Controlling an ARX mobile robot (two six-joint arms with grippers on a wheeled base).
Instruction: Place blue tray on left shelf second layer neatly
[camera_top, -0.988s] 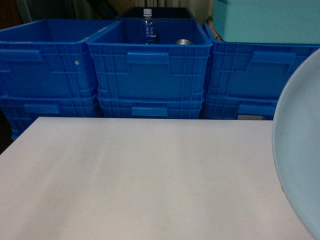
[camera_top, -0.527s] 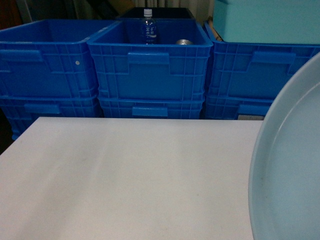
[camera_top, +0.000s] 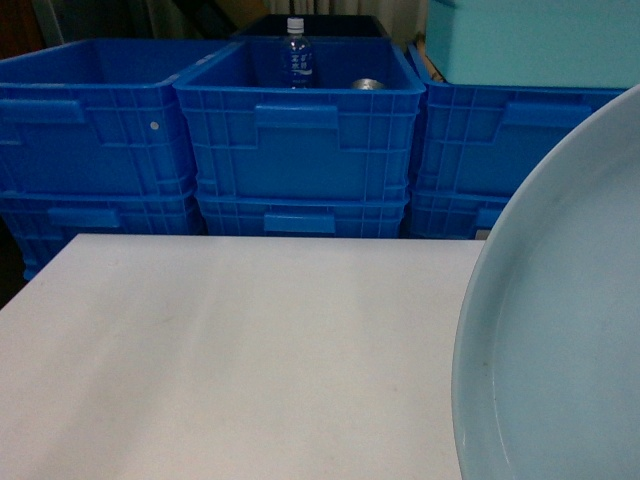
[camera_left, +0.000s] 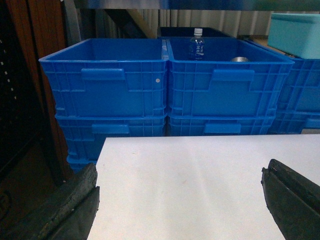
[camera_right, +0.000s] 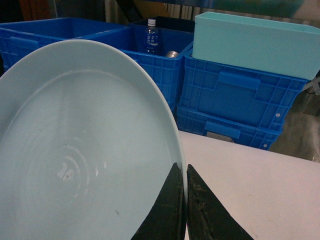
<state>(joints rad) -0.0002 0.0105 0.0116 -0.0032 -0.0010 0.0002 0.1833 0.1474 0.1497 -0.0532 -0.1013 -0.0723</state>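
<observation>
White table (camera_top: 250, 350); right pincer (camera_right: 184, 200) pinching blue tray (camera_right: 75, 150) rim.

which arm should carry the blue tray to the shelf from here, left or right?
Right. The right gripper is already pinched on the blue tray rim, holding it above the white table. The left gripper is open and empty. The shelf isn't clearly visible, so reach is unconfirmed.

Blue crates (camera_top: 298, 140), bottle (camera_top: 296, 52), white table (camera_top: 230, 350)
</observation>
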